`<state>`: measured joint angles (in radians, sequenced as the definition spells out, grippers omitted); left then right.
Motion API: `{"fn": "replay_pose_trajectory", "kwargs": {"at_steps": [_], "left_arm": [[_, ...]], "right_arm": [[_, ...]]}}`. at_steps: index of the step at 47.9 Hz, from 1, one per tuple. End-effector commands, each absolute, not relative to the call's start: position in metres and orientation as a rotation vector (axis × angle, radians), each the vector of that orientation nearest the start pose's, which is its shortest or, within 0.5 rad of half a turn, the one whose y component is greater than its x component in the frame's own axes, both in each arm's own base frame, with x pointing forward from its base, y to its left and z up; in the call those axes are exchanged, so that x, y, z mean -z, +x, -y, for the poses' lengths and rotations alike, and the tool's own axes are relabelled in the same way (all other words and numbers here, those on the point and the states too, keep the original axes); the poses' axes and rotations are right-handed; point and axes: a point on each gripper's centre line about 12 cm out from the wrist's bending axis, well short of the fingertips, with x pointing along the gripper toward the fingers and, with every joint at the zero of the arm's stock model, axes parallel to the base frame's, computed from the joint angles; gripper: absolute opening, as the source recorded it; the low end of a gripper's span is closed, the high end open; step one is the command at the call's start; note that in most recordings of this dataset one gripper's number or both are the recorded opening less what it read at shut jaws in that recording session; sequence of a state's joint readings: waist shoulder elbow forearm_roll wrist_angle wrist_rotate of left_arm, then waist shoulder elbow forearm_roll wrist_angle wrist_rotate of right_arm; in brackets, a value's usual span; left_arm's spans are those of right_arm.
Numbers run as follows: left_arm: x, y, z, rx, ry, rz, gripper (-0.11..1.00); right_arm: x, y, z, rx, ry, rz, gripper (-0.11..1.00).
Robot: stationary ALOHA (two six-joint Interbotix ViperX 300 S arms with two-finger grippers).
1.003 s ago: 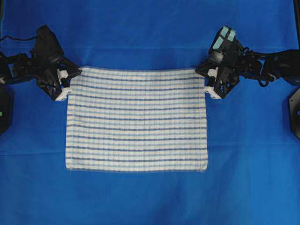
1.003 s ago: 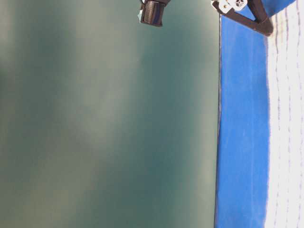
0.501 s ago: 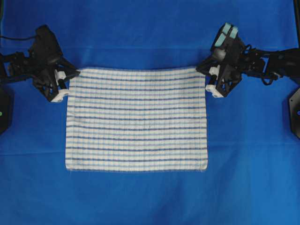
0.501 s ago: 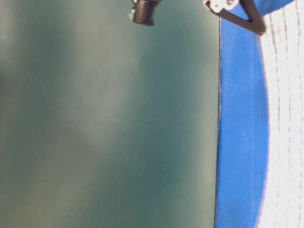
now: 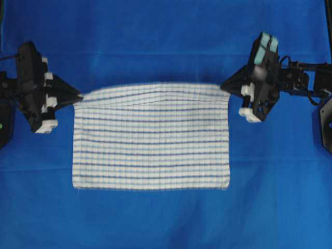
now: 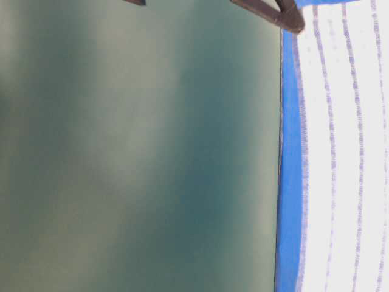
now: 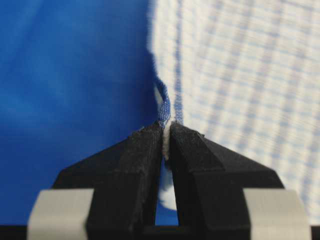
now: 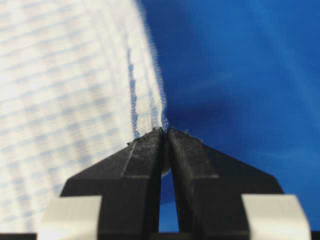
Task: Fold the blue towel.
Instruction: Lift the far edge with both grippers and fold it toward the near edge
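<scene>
- Two grippers pinch the blue-striped white towel [image 5: 150, 137] at its far corners: left gripper [image 5: 78, 96], right gripper [image 5: 224, 86].
- Towel's near half lies flat on the blue table covering [image 5: 155, 218]; its far edge is raised.

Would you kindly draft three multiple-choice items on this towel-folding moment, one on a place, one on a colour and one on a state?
1. Where does the left gripper grip the blue-striped white towel?
A. a far corner
B. the near edge's middle
C. the centre

2. What colour is the table covering?
A. green
B. solid blue
C. white

3. How does the towel's far edge sit?
A. flat on the table
B. rolled into a tube
C. lifted between both grippers

Answers: 1 A, the overhead view shows its tips at the far left corner; 2 B, plain blue surrounds the towel; 3 C, the right gripper pinches the other far corner and that edge bows upward.
</scene>
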<state>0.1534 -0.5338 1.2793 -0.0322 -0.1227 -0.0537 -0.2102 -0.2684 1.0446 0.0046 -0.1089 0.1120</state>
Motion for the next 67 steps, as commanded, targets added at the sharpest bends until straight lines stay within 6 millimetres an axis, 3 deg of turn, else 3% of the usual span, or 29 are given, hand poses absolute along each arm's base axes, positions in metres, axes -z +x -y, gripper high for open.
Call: {"fn": "replay_pose_trajectory", "kwargs": {"at_steps": [1, 22, 35, 50, 67], "left_arm": [[-0.147, 0.214, -0.016, -0.103, -0.112, -0.602, 0.03], [-0.148, 0.213, 0.044, 0.133, -0.139, -0.614, 0.03], [-0.149, 0.215, 0.081, 0.267, -0.166, -0.605, 0.03], [-0.138, 0.233, 0.097, 0.278, -0.152, -0.687, 0.03], [-0.137, 0.233, 0.097, 0.272, -0.163, -0.698, 0.03]], "right_arm": [[-0.158, 0.28, 0.043, 0.192, 0.183, -0.637, 0.07], [-0.157, 0.277, -0.031, -0.002, 0.261, -0.674, 0.07], [-0.155, 0.275, -0.058, -0.074, 0.284, -0.696, 0.07], [-0.148, 0.281, -0.069, -0.095, 0.283, -0.73, 0.07], [-0.137, 0.292, -0.072, -0.085, 0.275, -0.772, 0.07]]}}
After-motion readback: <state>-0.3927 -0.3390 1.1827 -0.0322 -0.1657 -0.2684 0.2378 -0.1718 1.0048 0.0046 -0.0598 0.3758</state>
